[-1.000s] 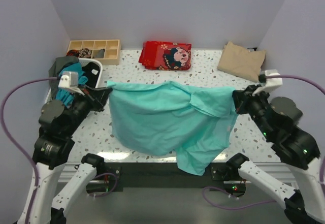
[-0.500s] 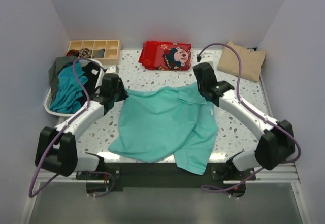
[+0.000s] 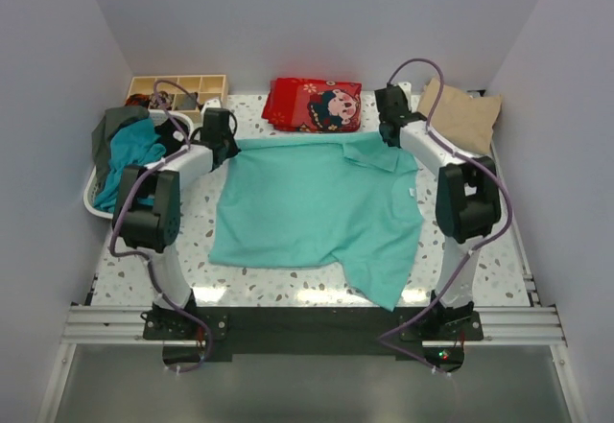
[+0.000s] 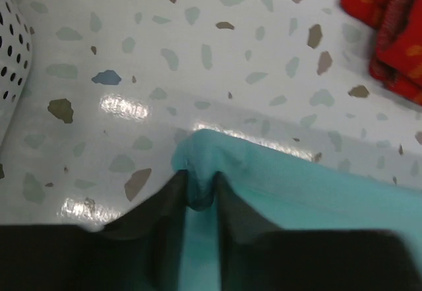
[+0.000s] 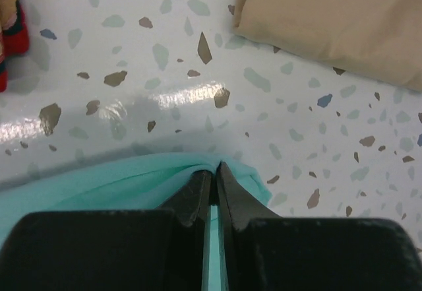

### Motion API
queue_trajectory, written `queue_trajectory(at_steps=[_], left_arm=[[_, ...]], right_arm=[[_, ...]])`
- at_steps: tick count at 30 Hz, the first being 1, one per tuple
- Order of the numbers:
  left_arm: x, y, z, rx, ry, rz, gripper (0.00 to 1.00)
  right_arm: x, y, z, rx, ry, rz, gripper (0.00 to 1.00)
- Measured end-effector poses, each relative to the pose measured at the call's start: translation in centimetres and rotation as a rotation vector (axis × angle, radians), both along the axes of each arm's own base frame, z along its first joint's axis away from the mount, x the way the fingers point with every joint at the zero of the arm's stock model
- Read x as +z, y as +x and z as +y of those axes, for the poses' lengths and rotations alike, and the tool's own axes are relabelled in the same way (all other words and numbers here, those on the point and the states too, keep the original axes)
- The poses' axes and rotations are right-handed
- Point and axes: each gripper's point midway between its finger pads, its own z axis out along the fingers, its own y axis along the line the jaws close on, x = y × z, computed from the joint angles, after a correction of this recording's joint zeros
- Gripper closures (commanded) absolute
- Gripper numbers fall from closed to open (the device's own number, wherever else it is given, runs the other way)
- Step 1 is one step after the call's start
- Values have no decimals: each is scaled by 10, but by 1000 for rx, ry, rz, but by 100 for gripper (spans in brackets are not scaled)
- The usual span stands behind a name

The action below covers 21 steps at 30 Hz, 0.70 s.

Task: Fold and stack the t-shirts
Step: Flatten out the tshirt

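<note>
Lying spread out across the middle of the desk (image 3: 259, 279), the turquoise t-shirt (image 3: 307, 202) is mostly flat. Its far edge runs straight between the two grippers, and one corner trails toward 5 o'clock, close to the near edge of the desk. A small fold of cloth sits doubled over near its 1 o'clock corner.

The left gripper (image 3: 230, 143) is at the shirt's 11 o'clock corner, low on the desk. In the left wrist view the left gripper (image 4: 198, 185) has its fingers (image 4: 173, 195) set narrow, and a small bunched fold of turquoise cloth sits pinched in the slim gap between them.

The right gripper (image 3: 391, 137) is at the shirt's 1 o'clock corner. Its wrist view shows the right gripper (image 5: 214, 169) with fingers (image 5: 194, 189) almost together, only a thin sliver of turquoise cloth between them, and the hem of the shirt bunched just past the tips.

At 9 to 10 o'clock on the desk stands a white perforated basket (image 3: 91, 198) with loose shirts heaped in it: a darker teal t-shirt (image 3: 129, 159), a grey-green t-shirt (image 3: 115, 124) and a black t-shirt (image 3: 173, 135). A folded beige t-shirt (image 3: 462, 111) lies at 1 to 2 o'clock, near the right gripper but apart from the turquoise one. A folded red printed cloth (image 3: 314, 104) lies at 12 o'clock, and a wooden compartment tray (image 3: 177, 87) sits at 11 o'clock, just behind the basket.
</note>
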Motion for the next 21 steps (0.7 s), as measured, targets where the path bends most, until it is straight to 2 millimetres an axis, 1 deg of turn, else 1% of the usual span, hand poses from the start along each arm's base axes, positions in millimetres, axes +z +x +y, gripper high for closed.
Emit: queue_trajectory(at_steps=[1, 2, 3, 4, 5, 7, 8, 10, 11, 13, 14, 17, 18, 19, 20, 21], left_arm=[[-7, 3, 6, 2, 12, 13, 47], [-14, 7, 12, 15, 16, 27, 43], [-22, 10, 18, 27, 23, 45, 36], [-28, 12, 23, 35, 34, 61, 35], [-33, 13, 26, 40, 43, 72, 34], [-37, 10, 29, 46, 55, 89, 33], [-34, 11, 28, 46, 58, 82, 15], [-26, 10, 25, 38, 62, 63, 15], [-21, 7, 23, 34, 63, 55, 15], [-2, 0, 16, 21, 58, 24, 15], [11, -4, 11, 10, 51, 0, 15], [55, -22, -16, -69, -14, -99, 15], [66, -29, -24, -92, -35, -125, 14], [77, -41, -38, -125, -70, -161, 15], [83, -48, -47, -149, -94, -178, 15], [86, -56, -60, -183, -127, -203, 15]], right_arm=[[-7, 6, -3, -9, -3, 13, 84], [-12, 13, -5, -15, -5, 20, 76], [-18, 18, -6, -18, -9, 32, 70], [-22, 22, -6, -19, -12, 39, 61], [-26, 22, -6, -19, -13, 46, 32], [-27, 19, -5, -11, -10, 57, 29], [-25, 15, -5, -3, -7, 56, 27], [-15, 3, -7, 5, -2, 52, 27], [-6, -3, -8, 9, 5, 45, 27], [18, -15, -7, 19, 32, 16, 25], [34, -20, -4, 32, 60, -12, 25], [75, -38, 6, 78, 153, -93, 25], [84, -48, 10, 100, 185, -109, 25], [88, -58, 14, 119, 212, -115, 25], [90, -69, 19, 140, 240, -112, 25], [86, -78, 24, 160, 260, -98, 25]])
